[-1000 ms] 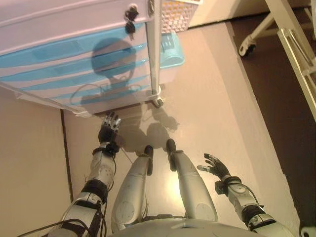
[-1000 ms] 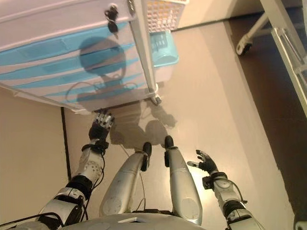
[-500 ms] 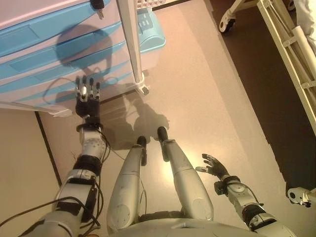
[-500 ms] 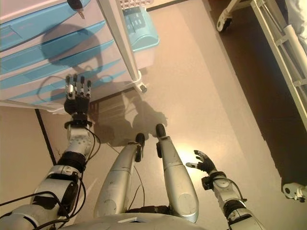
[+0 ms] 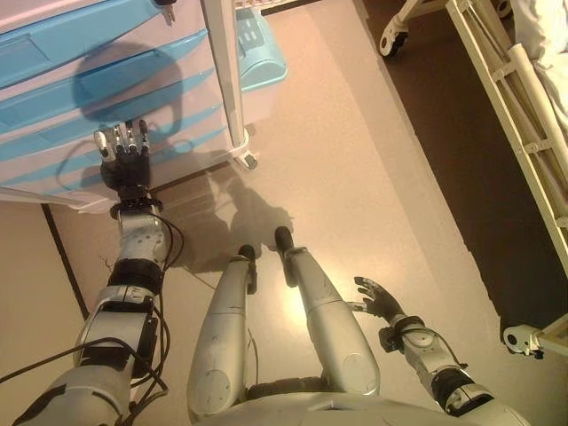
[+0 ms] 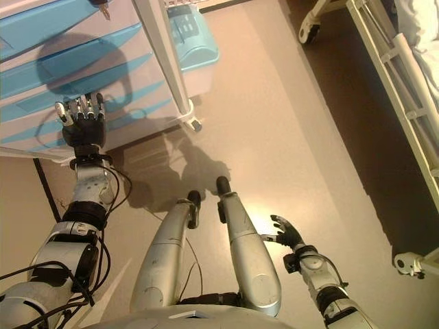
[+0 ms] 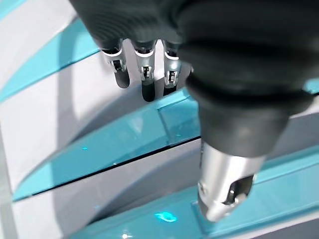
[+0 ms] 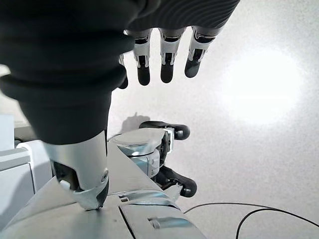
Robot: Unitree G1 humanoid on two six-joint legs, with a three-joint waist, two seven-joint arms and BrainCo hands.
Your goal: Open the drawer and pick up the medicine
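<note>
A white cabinet [image 5: 53, 98] with several blue-fronted drawers stands at the upper left; all drawers show shut. My left hand [image 5: 124, 160] is raised in front of a lower drawer [image 7: 124, 144], fingers straight and close to its blue front, holding nothing. My right hand [image 5: 380, 300] hangs low at the lower right, open and empty, over the floor. No medicine is in view.
A key [image 5: 165, 9] hangs in the cabinet's top lock. A blue and white box [image 5: 262, 62] stands right of the cabinet on the floor. A white bed frame on castors [image 5: 497, 98] runs along the right side. A castor [image 5: 519, 339] shows at the lower right.
The camera has shifted, so the whole scene slid left and up. My left hand has risen closer to the lower drawer fronts. My right hand has barely moved.
</note>
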